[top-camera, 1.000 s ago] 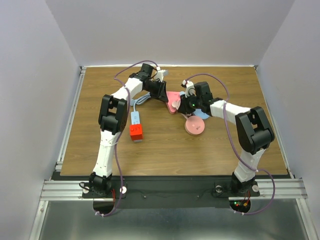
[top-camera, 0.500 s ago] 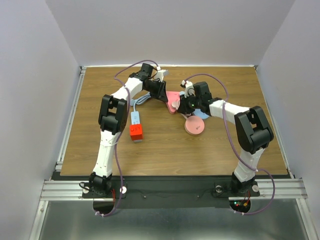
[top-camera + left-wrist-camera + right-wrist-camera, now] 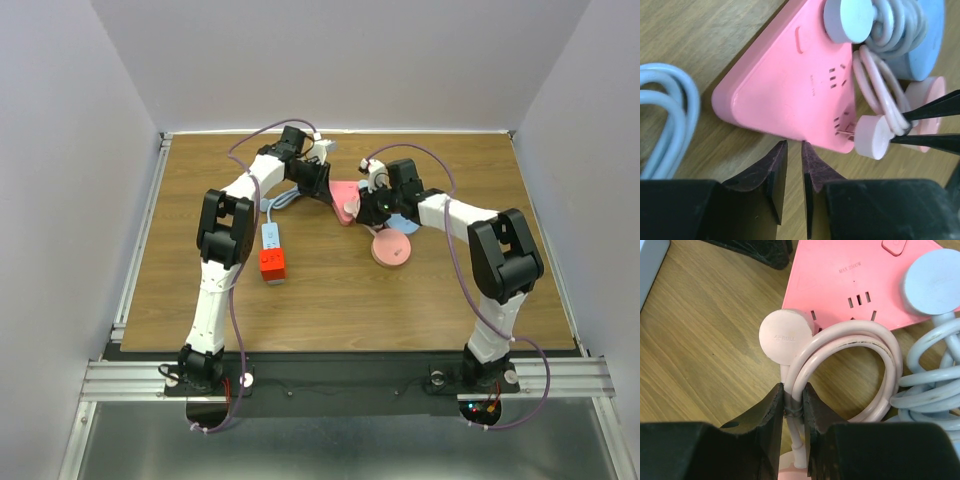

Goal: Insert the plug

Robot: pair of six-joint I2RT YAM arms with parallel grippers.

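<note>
A pink triangular power strip (image 3: 345, 200) lies flat mid-table; it also shows in the left wrist view (image 3: 790, 95) and the right wrist view (image 3: 860, 275). A pale pink round plug (image 3: 786, 340) sits at the strip's near corner socket. In the left wrist view its prongs still show between the plug (image 3: 872, 137) and the strip. My right gripper (image 3: 794, 390) (image 3: 372, 207) is shut on the pink cord (image 3: 850, 335) just behind the plug. My left gripper (image 3: 794, 146) (image 3: 326, 193) is shut and empty, its tips against the strip's side edge.
A pale blue round plug (image 3: 930, 287) sits in the strip, its blue cord (image 3: 935, 385) coiled beside it. A pink round device (image 3: 390, 250) lies near the right gripper. A white power strip with a red end (image 3: 271, 248) and a pale cable (image 3: 665, 115) lie left.
My right gripper has barely moved, still with the pink cord and plug. The left arm and the pink strip have not moved.
</note>
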